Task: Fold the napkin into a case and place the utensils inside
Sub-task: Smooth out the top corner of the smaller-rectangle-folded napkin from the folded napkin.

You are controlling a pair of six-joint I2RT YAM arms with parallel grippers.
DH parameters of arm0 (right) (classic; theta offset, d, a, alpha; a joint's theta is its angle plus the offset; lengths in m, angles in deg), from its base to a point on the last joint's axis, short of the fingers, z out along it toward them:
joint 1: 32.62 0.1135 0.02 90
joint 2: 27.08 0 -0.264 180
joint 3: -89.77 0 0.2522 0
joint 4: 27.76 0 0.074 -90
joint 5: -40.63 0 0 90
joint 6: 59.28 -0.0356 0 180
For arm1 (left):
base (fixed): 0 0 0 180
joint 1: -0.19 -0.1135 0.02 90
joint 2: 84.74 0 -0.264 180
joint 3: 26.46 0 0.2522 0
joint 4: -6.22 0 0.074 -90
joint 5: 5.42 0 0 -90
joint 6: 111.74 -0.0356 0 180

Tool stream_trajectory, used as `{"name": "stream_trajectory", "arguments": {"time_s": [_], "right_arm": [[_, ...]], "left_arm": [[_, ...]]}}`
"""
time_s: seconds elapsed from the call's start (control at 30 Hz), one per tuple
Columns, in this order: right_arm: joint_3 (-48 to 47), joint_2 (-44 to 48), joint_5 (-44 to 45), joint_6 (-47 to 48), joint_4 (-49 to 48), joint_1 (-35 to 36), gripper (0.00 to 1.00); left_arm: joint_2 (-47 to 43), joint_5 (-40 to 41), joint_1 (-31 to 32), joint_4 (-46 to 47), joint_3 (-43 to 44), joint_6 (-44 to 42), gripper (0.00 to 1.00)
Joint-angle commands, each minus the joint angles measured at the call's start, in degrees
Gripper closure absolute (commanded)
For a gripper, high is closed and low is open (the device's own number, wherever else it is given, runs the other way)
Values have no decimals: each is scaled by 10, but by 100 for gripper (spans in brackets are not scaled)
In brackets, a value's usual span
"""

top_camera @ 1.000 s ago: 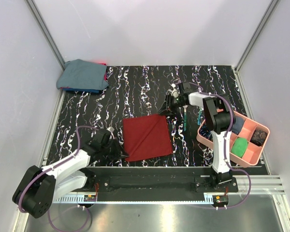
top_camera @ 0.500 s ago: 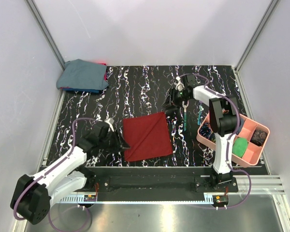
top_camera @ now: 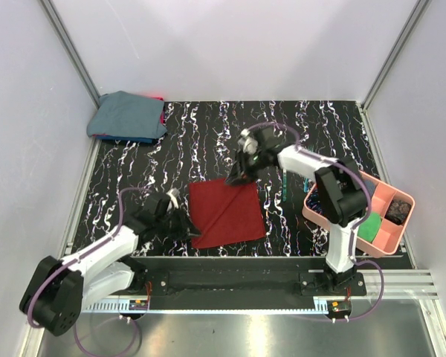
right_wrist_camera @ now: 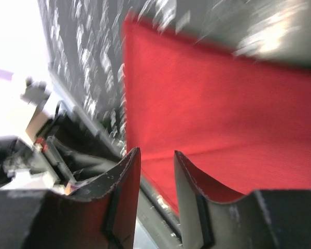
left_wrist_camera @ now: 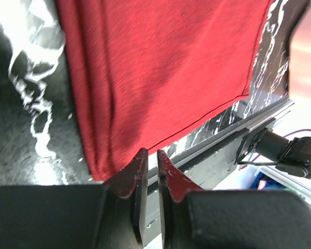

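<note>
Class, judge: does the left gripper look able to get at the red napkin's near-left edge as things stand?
Probably yes: the left gripper sits right at the napkin, by its edge, with nothing between them.

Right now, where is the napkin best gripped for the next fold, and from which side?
Probably its near left corner. The napkin lies thin and nearly flat, so only an edge or corner can be pinched. That corner sits just beside the left gripper, so come low from the left.
</note>
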Motion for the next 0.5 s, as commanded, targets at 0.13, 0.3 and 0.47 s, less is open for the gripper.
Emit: {"name": "stream_trajectory", "arguments": {"time_s": [0.13,0.3,0.47], "right_arm": [[88,-6,-101,-110,-186,77,62],[123,-31,-121,-130,-242,81,64],[123,-59,-102,-112,-243,75,64]], "left_arm": [[-52,-23,1,60,-86,40,86],[-45,0,1,42,-109,47,87],[-45,14,1,33,-113,50,88]]}}
